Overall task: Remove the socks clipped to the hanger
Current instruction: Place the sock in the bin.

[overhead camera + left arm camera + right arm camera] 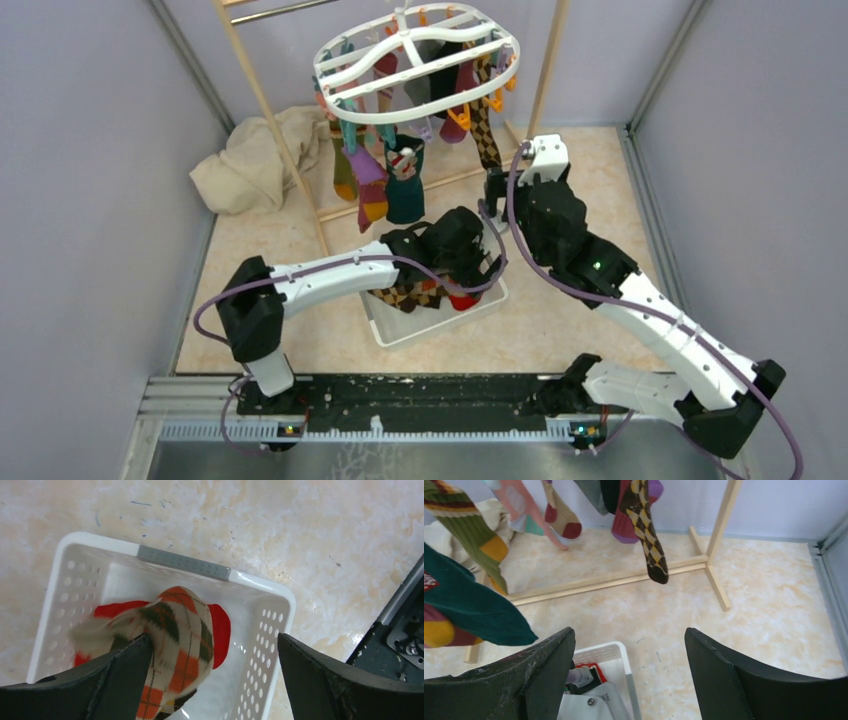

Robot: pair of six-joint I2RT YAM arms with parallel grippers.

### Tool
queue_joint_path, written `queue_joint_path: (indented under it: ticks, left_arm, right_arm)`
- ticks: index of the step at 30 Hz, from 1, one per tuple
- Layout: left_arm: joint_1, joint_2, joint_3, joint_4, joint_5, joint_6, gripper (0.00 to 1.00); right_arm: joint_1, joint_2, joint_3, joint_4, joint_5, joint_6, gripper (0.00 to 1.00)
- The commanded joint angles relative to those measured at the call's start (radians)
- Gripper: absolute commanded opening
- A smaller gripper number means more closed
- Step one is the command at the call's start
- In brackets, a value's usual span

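1. Pale marbled tabletop (250,240) with grey panels on three sides; a wooden pole rack (268,118) stands at the back, and a beige cloth (250,160) is heaped by its foot
2. The left claw (214,639) hangs over a white mesh basket (272,597), its jaws spread wide and gripping nothing
3. Directly below that claw, nearer its left finger (115,680), an orange, cream and green check sock (180,645) lies in the basket on top of a red sock (221,630); I cannot tell whether the check sock touches the finger
4. The right claw (629,630) is also wide apart and empty, held in the air just past the basket's far corner
5. Above and ahead of the right claw hangs the hanger (415,65), a white oval frame with the socks (385,175) dangling from its pegs
6. Straight ahead of the right claw and higher up hangs a brown-yellow argyle sock (651,545)
7. Close to the right claw's left finger hangs a dark teal sock (474,605), with a green striped sock (469,525) above that
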Motion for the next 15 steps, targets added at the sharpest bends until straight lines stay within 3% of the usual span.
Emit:
queue_joint_path:
  ticks: [1, 6, 9, 15]
  left_arm:
    - [-0.011, 0.085, 0.098, -0.313, 0.132, 0.017, 0.99]
    - [-0.010, 0.014, 0.031, -0.285, 0.253, -0.003, 0.99]
    - [-0.012, -0.056, -0.012, -0.264, 0.227, -0.036, 0.99]
    - [-0.010, -0.355, -0.219, -0.025, 0.189, -0.076, 0.99]
  right_arm:
    - [0.018, -0.027, 0.046, -0.021, -0.066, 0.045, 0.82]
    - [0.004, -0.030, 0.046, -0.037, -0.082, 0.046, 0.83]
    - [-0.004, -0.032, 0.045, -0.035, -0.095, 0.046, 0.83]
    - [-0.012, -0.012, 0.033, 0.008, -0.159, 0.045, 0.83]
